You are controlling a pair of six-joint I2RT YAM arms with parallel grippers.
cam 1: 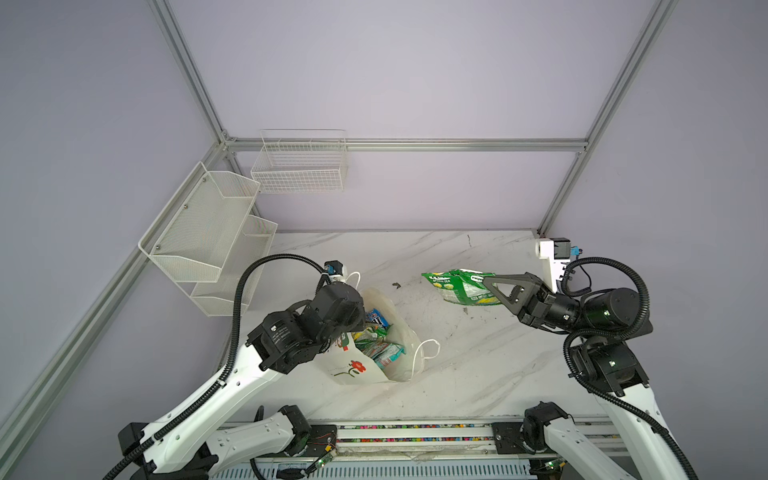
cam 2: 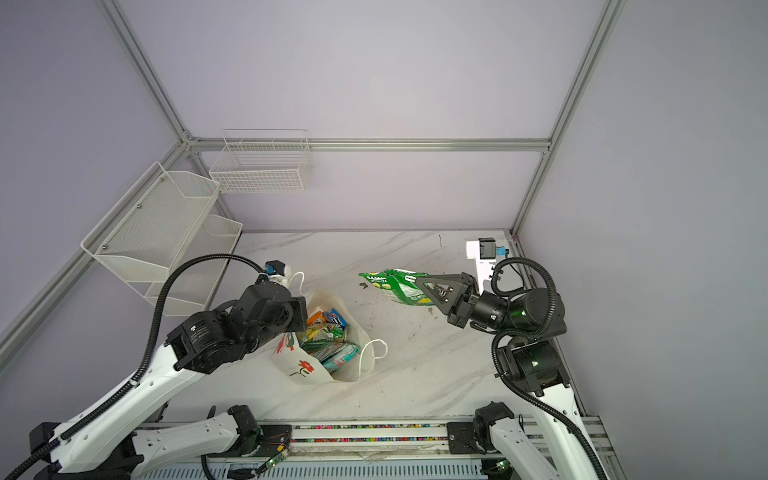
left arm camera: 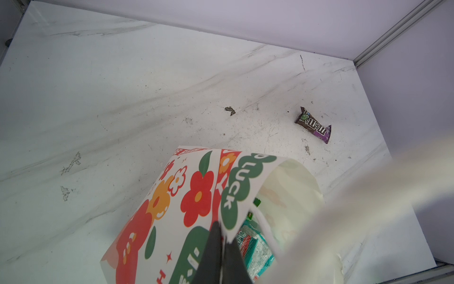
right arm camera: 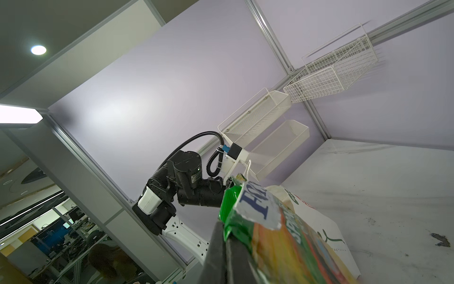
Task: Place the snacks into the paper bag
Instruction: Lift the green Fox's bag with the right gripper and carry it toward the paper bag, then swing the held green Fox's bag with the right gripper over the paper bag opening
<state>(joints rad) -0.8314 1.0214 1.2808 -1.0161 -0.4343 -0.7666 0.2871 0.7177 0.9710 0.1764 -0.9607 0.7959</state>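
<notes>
The paper bag (cam 1: pixel 357 370) (cam 2: pixel 305 370) stands tilted at mid-table with its mouth open. Inside lie several snacks (cam 1: pixel 378 338) (cam 2: pixel 328 343), among them a blue bar wrapper (cam 1: pixel 376 316) and a teal packet (left arm camera: pixel 255 248). My left gripper (left arm camera: pixel 222 236) is shut on the bag's rim (left arm camera: pixel 231 196); in both top views its wrist hides the fingers. My right gripper (cam 1: pixel 485 282) (cam 2: pixel 417 281) (right arm camera: pixel 224 231) is shut on a green-yellow packet (cam 1: pixel 455 284) (cam 2: pixel 388 284) (right arm camera: pixel 282 243), held in the air to the right of the bag. A dark M&M's packet (left arm camera: pixel 313 125) lies on the table beyond the bag.
A white mesh shelf (cam 1: pixel 208 237) and a wire basket (cam 1: pixel 301 166) hang on the walls at the back left. A dark scrap (cam 1: pixel 395 285) lies on the marble table (cam 1: pixel 457 374). The bag's cord handle (cam 1: pixel 428 353) loops out to the right.
</notes>
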